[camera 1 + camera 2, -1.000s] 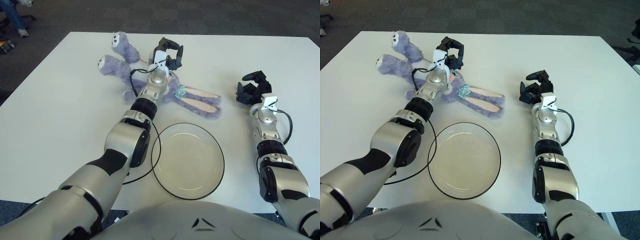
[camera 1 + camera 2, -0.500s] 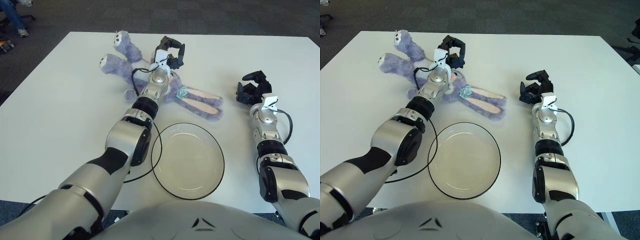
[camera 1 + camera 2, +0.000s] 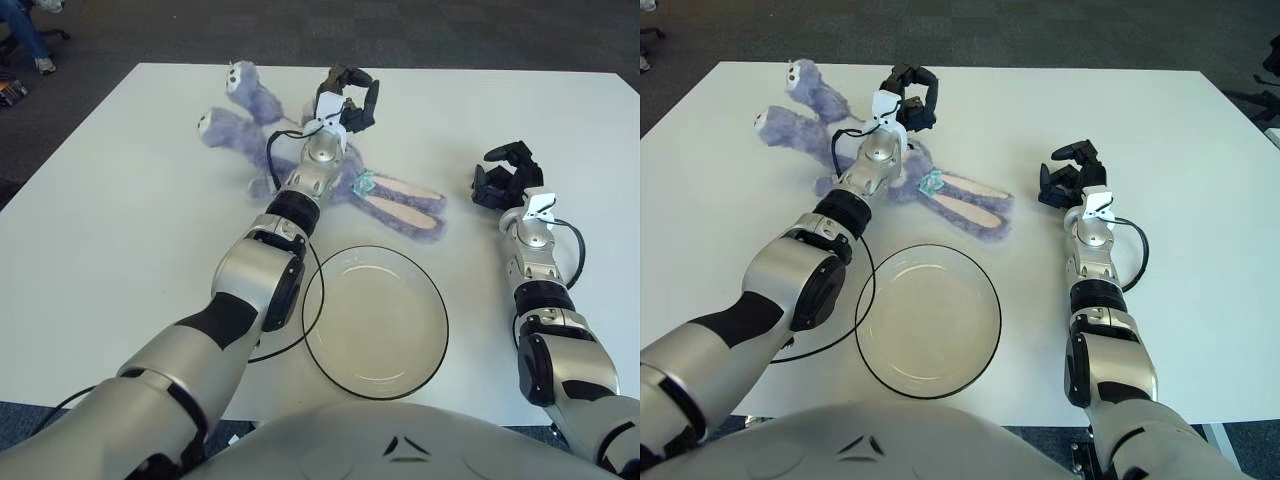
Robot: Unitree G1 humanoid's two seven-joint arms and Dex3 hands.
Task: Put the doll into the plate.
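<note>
The doll [image 3: 392,192] is a purple plush rabbit lying flat on the white table [image 3: 130,220], its feet to the far left and its long pink-lined ears to the right. My left hand [image 3: 352,92] hovers over the doll's middle, fingers arched like a claw and holding nothing; my wrist hides the doll's body. The clear glass plate [image 3: 375,322] with a dark rim sits empty on the near side of the doll. My right hand [image 3: 503,172] rests idle at the right, away from both.
A thin black cable [image 3: 312,290] loops from my left arm along the plate's left side. The table's far edge lies just behind the doll, with dark carpet [image 3: 450,30] beyond. A person's legs [image 3: 25,35] show at the far left corner.
My left hand has lifted and moved a little farther back and right above the doll. The doll's ears have shifted slightly. The right hand has not moved.
</note>
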